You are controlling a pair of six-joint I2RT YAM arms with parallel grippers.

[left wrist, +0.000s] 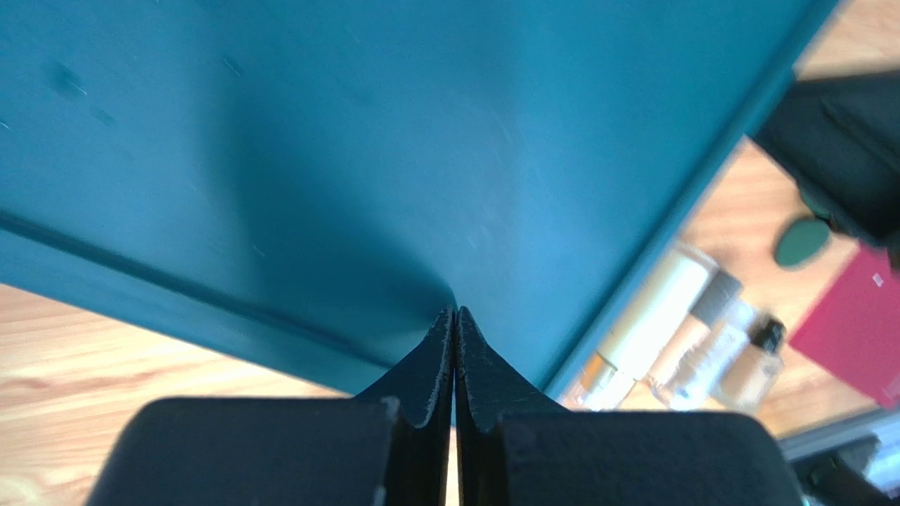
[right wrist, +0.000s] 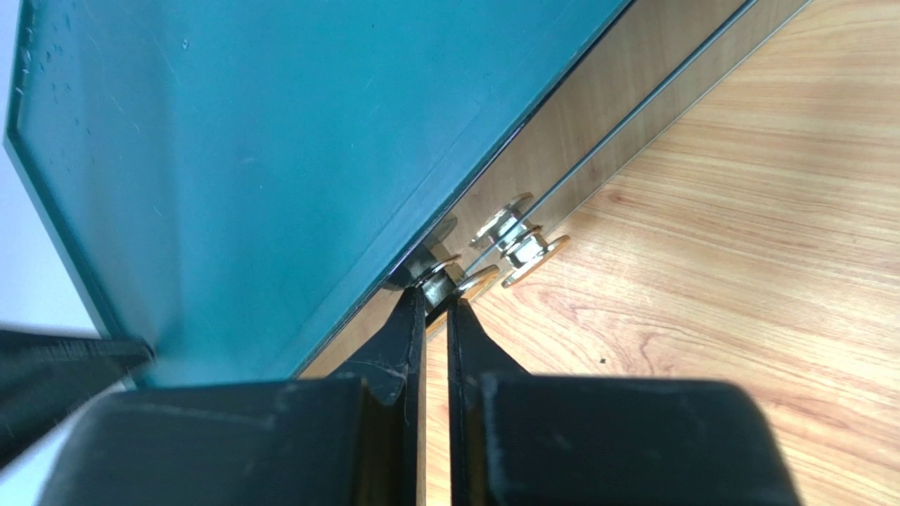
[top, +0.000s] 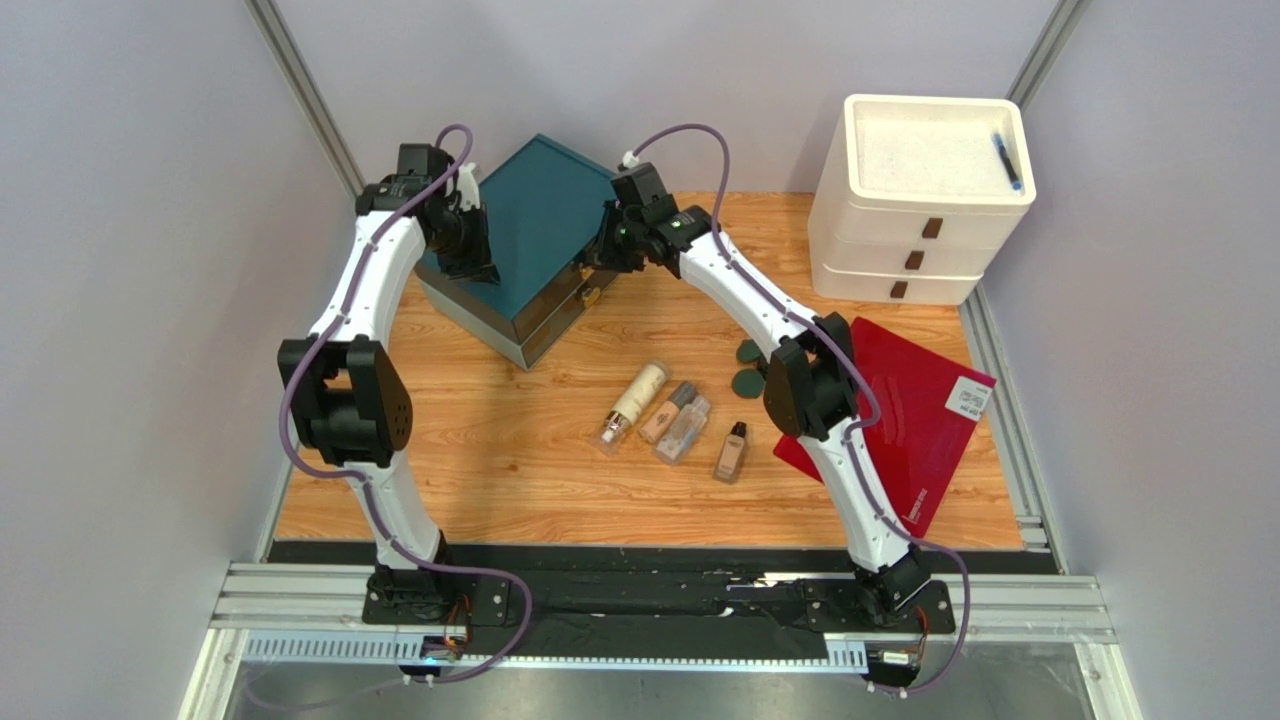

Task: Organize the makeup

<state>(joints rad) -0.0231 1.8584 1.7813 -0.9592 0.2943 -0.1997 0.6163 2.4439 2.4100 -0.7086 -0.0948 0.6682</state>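
Resting on the flat lid of the teal box [top: 534,225], the left gripper [left wrist: 455,316] is clenched, its two black fingertips pressed together with nothing between them, close to the lid's near edge. The right gripper [right wrist: 435,300] is at the front face of the same box, where small gold knobs sit on the mirrored drawer fronts. Its fingers are almost together and pinch one gold knob [right wrist: 472,283], with only a thin gap between them. The makeup is not in any hand. Four beige and clear bottles [top: 670,417] lie side by side on the wooden table [top: 496,450], a little in front of the box and toward its right side, apart from the box and from both grippers. Two dark-green compacts [top: 747,384] show farther to the right of the box, just beside the right arm, and they lie near the edge of the red sheet [top: 902,413].
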